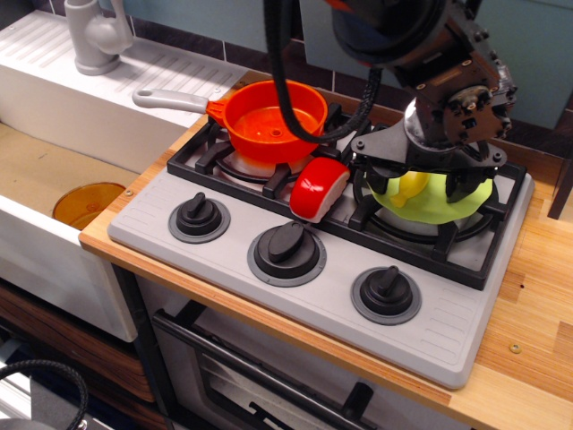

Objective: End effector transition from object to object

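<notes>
My bulky black gripper [423,184], with a metal wrist and thick black cables, hangs over the right burner of the toy stove. Its two dark fingers [380,172] stand apart, low over a yellow-green cloth-like piece [439,204] lying on that burner. A small yellow thing [409,186] shows between the fingers; I cannot tell whether they touch it. An orange pan [273,118] with a grey handle sits on the left burner. A red and white toy piece [319,189] lies on the grate between the two burners.
The grey stove top [224,269] has three black knobs along its front. A white sink [54,134] with a grey tap [94,36] is at the left, with an orange plate [85,202] in the basin. Wooden counter [528,313] runs at the right.
</notes>
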Robot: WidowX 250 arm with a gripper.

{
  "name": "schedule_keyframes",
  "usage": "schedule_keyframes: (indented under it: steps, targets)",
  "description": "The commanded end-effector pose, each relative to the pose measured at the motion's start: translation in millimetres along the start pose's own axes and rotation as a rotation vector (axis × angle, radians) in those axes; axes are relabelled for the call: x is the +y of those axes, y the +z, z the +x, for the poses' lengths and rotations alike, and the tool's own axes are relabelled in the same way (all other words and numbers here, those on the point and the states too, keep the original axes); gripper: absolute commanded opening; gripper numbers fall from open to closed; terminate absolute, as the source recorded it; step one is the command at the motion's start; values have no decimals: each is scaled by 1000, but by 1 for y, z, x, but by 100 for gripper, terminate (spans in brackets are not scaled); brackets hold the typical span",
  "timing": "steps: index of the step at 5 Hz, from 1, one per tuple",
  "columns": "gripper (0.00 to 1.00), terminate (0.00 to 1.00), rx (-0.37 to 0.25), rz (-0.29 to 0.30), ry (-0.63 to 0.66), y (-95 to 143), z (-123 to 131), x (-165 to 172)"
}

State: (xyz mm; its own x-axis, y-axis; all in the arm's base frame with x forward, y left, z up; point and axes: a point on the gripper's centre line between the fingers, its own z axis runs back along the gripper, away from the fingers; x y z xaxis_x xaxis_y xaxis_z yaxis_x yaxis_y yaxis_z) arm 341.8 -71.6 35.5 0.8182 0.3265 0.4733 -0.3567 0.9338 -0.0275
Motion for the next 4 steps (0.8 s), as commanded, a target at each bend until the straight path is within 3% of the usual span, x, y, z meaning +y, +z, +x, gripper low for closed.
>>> schedule_keyframes:
  steps: [1,4]
  targets:
    - [100,0,0,0,0,0,0,0]
    - [100,0,120,148,-115,131,66,-4]
